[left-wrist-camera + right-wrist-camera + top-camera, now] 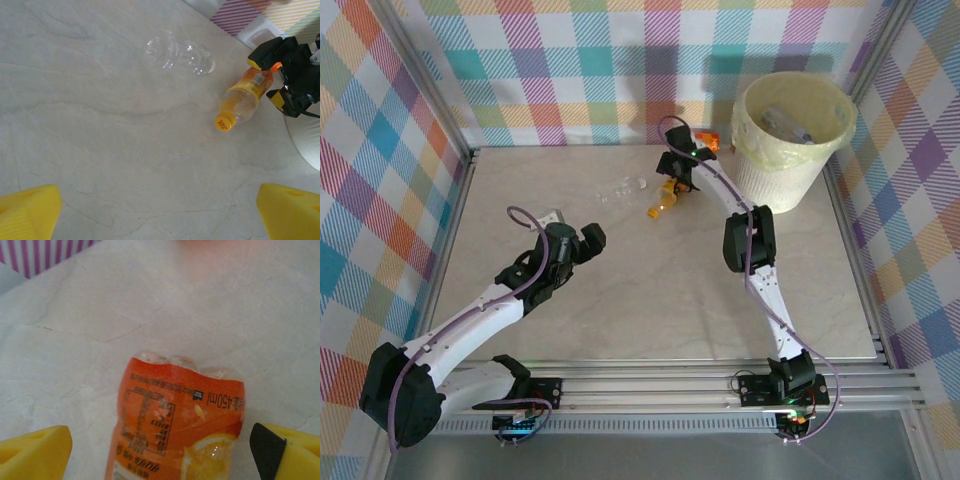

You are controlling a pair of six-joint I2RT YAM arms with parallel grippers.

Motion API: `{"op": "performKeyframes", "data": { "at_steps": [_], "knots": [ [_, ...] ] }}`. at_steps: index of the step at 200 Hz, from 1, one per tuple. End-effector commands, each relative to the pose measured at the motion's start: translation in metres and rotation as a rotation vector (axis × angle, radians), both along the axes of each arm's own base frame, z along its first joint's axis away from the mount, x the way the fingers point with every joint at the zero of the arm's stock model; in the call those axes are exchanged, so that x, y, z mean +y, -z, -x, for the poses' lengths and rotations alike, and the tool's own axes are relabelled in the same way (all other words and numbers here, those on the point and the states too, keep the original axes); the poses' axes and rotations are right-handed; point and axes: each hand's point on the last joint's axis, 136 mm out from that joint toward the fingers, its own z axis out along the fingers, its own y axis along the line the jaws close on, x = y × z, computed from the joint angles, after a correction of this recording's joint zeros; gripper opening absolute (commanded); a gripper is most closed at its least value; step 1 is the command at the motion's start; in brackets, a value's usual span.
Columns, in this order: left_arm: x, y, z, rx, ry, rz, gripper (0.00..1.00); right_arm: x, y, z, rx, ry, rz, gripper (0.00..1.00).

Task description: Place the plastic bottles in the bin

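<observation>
The bin (785,182), white and round with a pale yellow bag (760,150) folded over its rim, is standing upright at the far right of the table (620,300), with a clear bottle (792,124) lying inside. An orange bottle (663,199) (243,98) (175,425) is lying on its side left of the bin, its yellow-orange cap (223,121) pointing toward the near left and its orange label (165,410) showing "450ml". A clear bottle (620,190) (179,53), crushed, is lying on its side just left of it, not touching.

Orange bottle (243,99): orange label, yellow cap
Clear bottle (179,52): colourless
Bin (772,178): white, pale yellow liner
Walls (570,70): pastel plaid
</observation>
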Motion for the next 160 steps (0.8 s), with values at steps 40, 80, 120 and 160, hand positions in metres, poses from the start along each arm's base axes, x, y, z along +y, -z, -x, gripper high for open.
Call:
{"op": "performKeyframes", "data": {
  "at_steps": [40, 80, 120, 160],
  "knots": [
    [0.007, 0.001, -0.001, 0.001, -0.027, 0.007, 1.0, -0.005, 0.017, 0.012, 0.064, 0.019, 0.029, 0.8],
    [-0.001, 0.0, -0.002, 0.003, 0.015, 0.021, 1.0, 0.004, -0.014, 0.011, -0.01, -0.072, 0.002, 0.64],
    [-0.009, -0.002, -0.006, 0.002, 0.048, 0.032, 1.0, 0.012, -0.067, 0.026, -0.13, -0.194, -0.041, 0.57],
    [-0.025, -0.005, -0.009, 0.002, 0.115, 0.063, 1.0, 0.017, -0.131, 0.065, -0.293, -0.373, -0.074, 0.52]
  ]
}}
